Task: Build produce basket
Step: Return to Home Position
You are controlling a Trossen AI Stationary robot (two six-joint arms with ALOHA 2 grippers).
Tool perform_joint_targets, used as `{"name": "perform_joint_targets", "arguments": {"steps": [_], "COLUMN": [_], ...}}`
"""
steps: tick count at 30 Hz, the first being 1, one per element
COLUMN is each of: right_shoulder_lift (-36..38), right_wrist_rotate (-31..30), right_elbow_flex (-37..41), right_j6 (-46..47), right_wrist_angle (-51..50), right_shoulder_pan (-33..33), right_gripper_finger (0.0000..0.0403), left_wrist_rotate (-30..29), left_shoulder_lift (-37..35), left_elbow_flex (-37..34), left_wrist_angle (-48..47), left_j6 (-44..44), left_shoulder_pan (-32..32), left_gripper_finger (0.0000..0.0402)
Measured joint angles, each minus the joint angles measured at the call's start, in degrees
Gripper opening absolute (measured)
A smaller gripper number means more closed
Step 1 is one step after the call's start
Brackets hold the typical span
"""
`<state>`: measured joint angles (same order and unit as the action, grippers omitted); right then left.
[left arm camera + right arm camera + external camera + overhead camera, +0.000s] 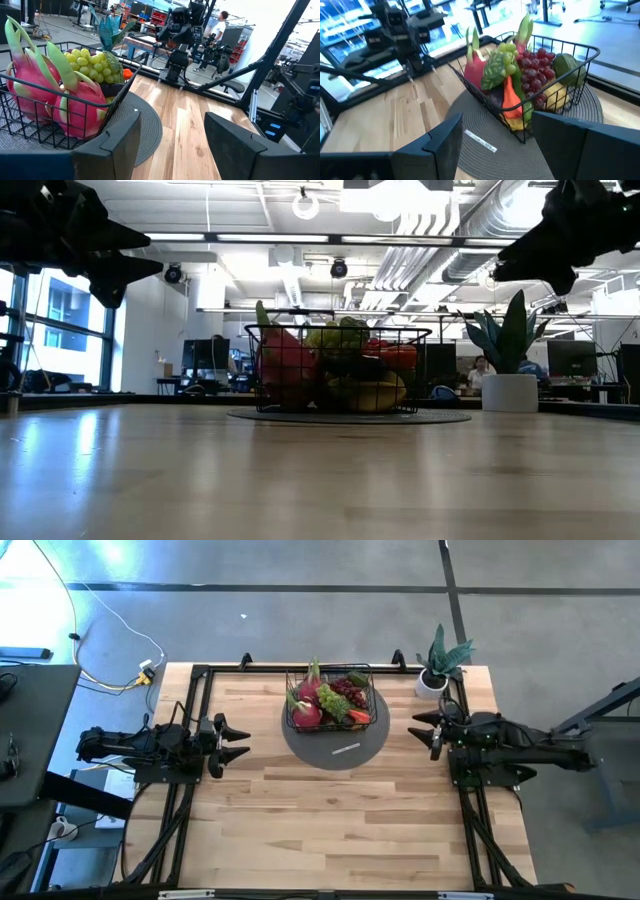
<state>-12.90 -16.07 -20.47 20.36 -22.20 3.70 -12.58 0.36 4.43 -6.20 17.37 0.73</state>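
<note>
Black wire forms the basket [373, 690], low-sided and roughly square, taken here as the reference for all positions. Under the basket lies a round grey mat [310, 747], itself on the pale wooden worktop [330, 830]. The mat shows widest on the basket's near side, where a small white strip [346, 749] rests on it, just clear of the wire.

The produce is all inside the basket, heaped above its rim. Two pink dragon fruits [35, 80] fill the side facing the left arm, and green grapes [92, 65] sit towards the middle. Next to these are red grapes [536, 67], with a round green fruit [567, 67] and a yellow piece [555, 95] beside them. An orange carrot [510, 95] leans in the corner nearest the right arm.

The left hand [238, 740] hangs above the worktop, apart from the basket on its left-arm side, fingers spread and empty. The right hand [420, 728] hangs likewise on the opposite side of the basket, fingers also spread and empty. Neither hand touches the basket.

A potted plant [432, 680] in a white pot stands off the mat, beside the basket's far corner on the right-arm side.
</note>
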Motion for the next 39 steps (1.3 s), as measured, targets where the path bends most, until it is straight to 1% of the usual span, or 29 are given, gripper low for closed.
{"name": "perform_joint_targets", "arguments": {"steps": [4, 8, 14, 21, 24, 29, 31, 39], "right_shoulder_lift": [3.44, 7.45, 12.89, 12.74, 12.66, 12.66, 12.32, 12.15], "right_wrist_rotate": [-0.01, 0.0, 0.88, 0.93, 0.73, -1.4, -2.54, -2.84], "right_elbow_flex": [1.59, 5.03, 9.42, 13.09, 14.65, 14.66, 14.56, 14.54], "right_j6": [-0.18, 0.65, 3.0, 3.83, 5.93, 6.91, 8.82, 9.4], "right_wrist_angle": [0.28, 0.47, 3.87, 4.68, 5.65, 5.85, 5.0, 4.87], "right_shoulder_pan": [0.0, 0.0, 0.0, 0.0, 0.0, 0.0, 0.0, 0.0], "right_gripper_finger": [0.0217, 0.0217, 0.0217, 0.0217, 0.0217, 0.0217, 0.0217, 0.0217], "left_wrist_rotate": [0.0, 0.0, 0.0, 0.03, 0.04, 0.04, 0.04, 0.04], "left_shoulder_lift": [-0.01, 0.0, -0.01, 0.0, 0.0, 0.0, 0.0, 0.0], "left_elbow_flex": [0.0, 0.0, 0.0, 0.0, 0.0, 0.0, 0.0, 0.0], "left_wrist_angle": [0.0, 0.0, 0.0, 0.02, 0.02, 0.0, 0.02, 0.02], "left_j6": [-0.01, 0.0, -0.01, 0.0, 0.0, 0.0, 0.0, 0.0], "left_shoulder_pan": [-0.01, 0.0, 0.0, 0.0, 0.0, -0.01, -0.02, -0.02], "left_gripper_finger": [0.0206, 0.0206, 0.0206, 0.0206, 0.0206, 0.0206, 0.0206, 0.0206]}}
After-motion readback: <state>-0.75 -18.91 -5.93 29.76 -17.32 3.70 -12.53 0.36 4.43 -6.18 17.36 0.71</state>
